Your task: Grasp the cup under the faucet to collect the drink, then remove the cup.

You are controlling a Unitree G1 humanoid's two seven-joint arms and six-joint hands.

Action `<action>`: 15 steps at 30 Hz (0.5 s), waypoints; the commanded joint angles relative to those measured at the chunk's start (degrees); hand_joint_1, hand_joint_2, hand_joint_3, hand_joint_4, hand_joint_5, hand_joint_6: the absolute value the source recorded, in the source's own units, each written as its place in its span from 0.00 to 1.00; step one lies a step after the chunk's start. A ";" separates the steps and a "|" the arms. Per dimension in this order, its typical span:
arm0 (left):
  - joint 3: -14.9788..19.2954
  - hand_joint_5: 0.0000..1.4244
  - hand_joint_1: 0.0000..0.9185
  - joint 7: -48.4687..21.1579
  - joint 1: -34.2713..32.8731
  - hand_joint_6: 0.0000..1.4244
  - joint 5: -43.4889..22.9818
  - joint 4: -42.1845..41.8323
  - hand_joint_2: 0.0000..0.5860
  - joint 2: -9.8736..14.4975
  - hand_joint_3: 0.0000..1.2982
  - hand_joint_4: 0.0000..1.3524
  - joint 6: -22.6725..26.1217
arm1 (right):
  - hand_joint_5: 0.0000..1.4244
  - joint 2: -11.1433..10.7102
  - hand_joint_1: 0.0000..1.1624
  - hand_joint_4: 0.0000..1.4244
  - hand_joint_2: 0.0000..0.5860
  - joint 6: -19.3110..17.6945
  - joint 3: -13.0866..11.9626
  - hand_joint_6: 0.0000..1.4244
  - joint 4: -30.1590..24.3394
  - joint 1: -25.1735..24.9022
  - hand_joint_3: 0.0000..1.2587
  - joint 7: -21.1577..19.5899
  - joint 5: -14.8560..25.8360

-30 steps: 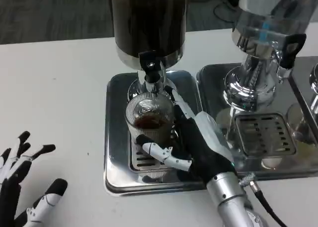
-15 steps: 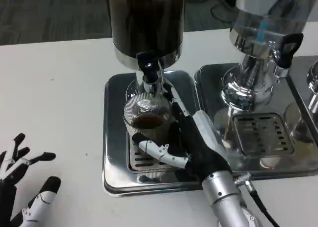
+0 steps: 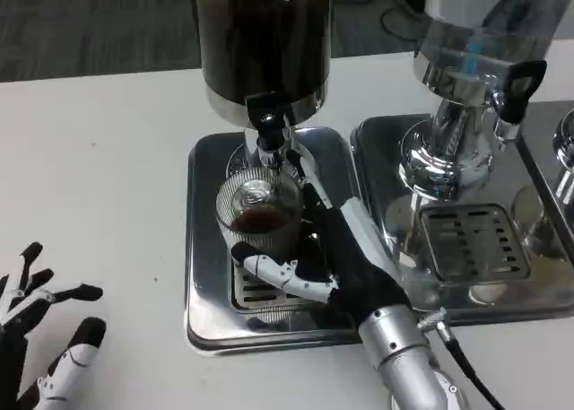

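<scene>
A clear ribbed cup (image 3: 257,214) with dark drink in its bottom stands on the drip tray (image 3: 208,248), right under the black faucet (image 3: 268,123) of the dark drink dispenser (image 3: 260,42). My right hand (image 3: 336,253) grips the cup from its right side, thumb across the front and fingers behind it. At the lower left my left hand (image 3: 40,338) hovers over the table with its fingers spread and nothing in it.
A second dispenser (image 3: 466,78) with its own black tap and steel drip tray (image 3: 466,239) stands close on the right. White table (image 3: 99,159) stretches to the left and front of the trays.
The cup and my right hand have shifted slightly left and toward me under the faucet. The left hand has barely moved.
</scene>
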 commanded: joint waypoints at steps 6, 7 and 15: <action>-0.28 0.11 0.00 -1.02 0.41 0.00 -1.37 0.48 0.35 -0.55 0.41 0.00 -0.05 | 0.27 0.40 0.66 0.18 0.30 2.11 1.53 0.39 0.64 2.35 0.08 0.29 -1.74; -0.29 0.11 0.00 -1.13 0.40 0.00 -1.47 0.48 0.35 -0.53 0.41 0.00 -0.04 | 0.27 0.43 0.67 0.18 0.30 2.20 1.60 0.40 0.63 2.37 0.10 0.20 -1.84; -0.52 0.11 0.00 -0.34 0.42 0.00 0.75 -0.39 0.35 -0.15 0.42 0.00 0.16 | 0.33 1.28 0.71 0.23 0.29 1.49 2.30 0.47 1.25 2.24 0.18 -2.42 -3.26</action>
